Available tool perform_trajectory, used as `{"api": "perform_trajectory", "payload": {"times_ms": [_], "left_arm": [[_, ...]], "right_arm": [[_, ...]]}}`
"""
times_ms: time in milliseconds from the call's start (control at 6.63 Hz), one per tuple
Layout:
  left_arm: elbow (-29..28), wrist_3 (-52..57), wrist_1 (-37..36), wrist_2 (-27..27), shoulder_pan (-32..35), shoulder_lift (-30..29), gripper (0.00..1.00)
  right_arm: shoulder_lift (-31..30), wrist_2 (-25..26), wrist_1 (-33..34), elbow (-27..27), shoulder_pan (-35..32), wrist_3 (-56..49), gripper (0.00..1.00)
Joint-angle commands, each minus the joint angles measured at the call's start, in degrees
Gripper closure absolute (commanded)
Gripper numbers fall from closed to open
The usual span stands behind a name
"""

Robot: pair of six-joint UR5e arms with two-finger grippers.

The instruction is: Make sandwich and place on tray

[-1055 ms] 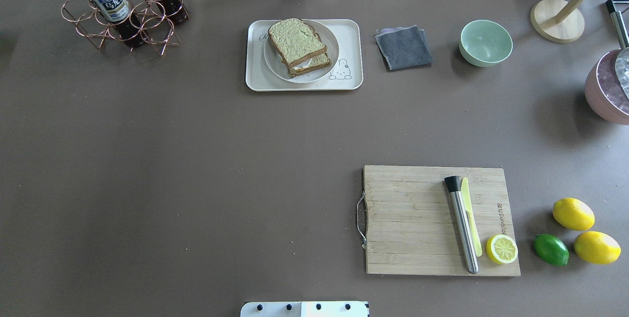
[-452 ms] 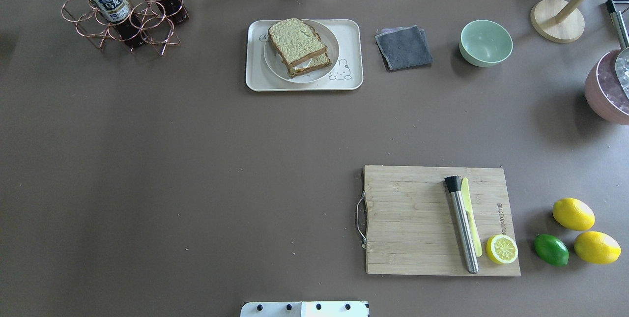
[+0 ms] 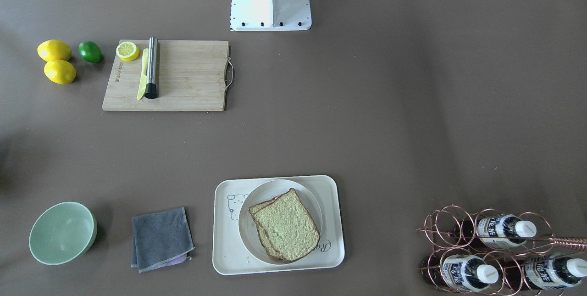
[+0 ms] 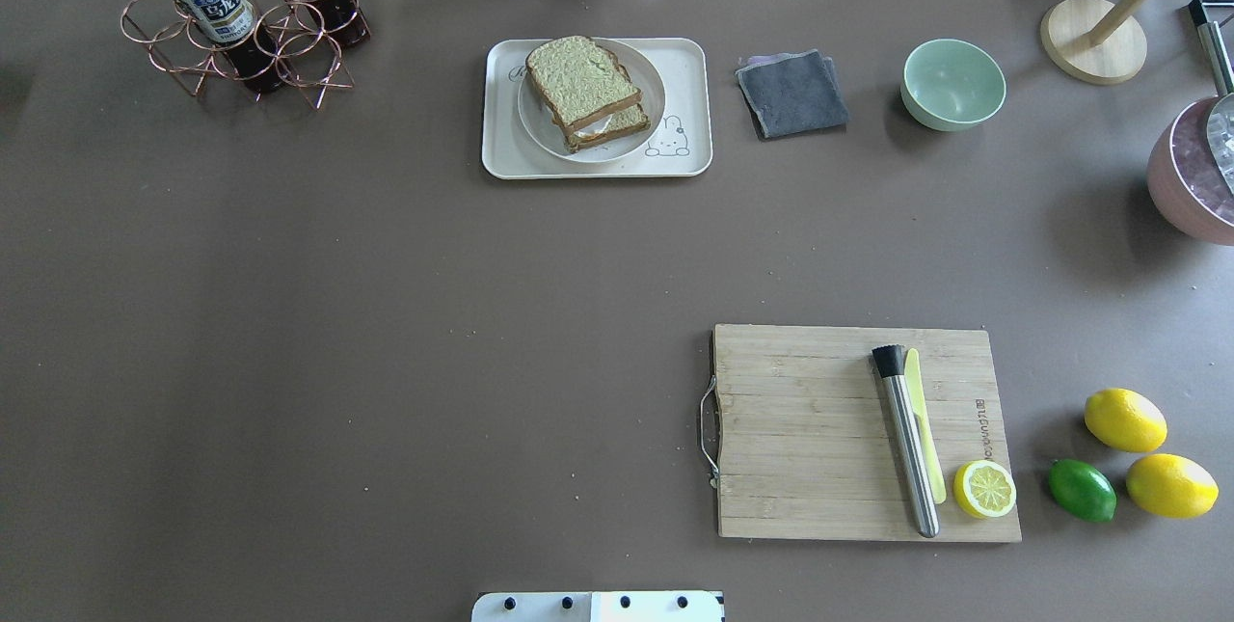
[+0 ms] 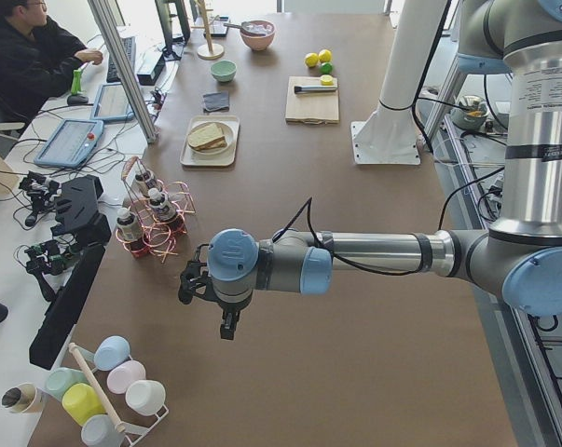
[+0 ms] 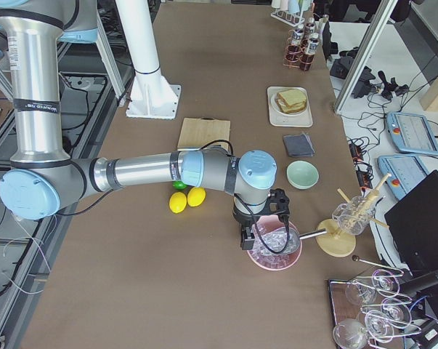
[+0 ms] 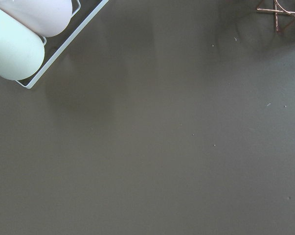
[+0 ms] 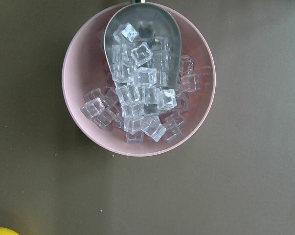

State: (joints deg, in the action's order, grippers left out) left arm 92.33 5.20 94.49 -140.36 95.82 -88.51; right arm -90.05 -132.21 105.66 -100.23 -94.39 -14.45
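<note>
We find the sandwich (image 4: 585, 92) stacked on a round white plate (image 4: 654, 87), which sits inside the tray (image 4: 690, 58) at the far side of the surface. The two bread slices lie one on the other, the top one slightly skewed, with a sliver of egg (image 4: 600, 126) white showing between them. With the plate carrying the stack and the tray carrying the plate, we judge the task essentially done. Neither arm is near it. The left pincer (image 5: 226, 322) hangs over bare surface at our left end, between the copper bottle rack (image 5: 155, 219) and a rack of cups (image 5: 113, 386). The right pincer (image 6: 261, 234) hangs above the pink bowl (image 8: 204, 120) of ice cubes at our right end. We take this as parking clear of the food. We cannot tell whether either pincer is wide or narrow.
</note>
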Motion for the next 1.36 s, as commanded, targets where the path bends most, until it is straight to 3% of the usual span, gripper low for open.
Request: {"api": "perform_trajectory", "payload": {"times_ms": [0, 1206], "left_arm": [[0.0, 0.1, -0.2, 0.0, 0.0, 0.0, 0.02], [-0.7, -0.5, 0.1, 0.4, -0.6, -0.7, 0.02]], "right_arm": [[0.4, -0.2, 0.2, -0.1, 0.0, 0.0, 0.00], [2.2, -1.6, 0.2, 0.4, 0.3, 2.2, 0.00]]}}
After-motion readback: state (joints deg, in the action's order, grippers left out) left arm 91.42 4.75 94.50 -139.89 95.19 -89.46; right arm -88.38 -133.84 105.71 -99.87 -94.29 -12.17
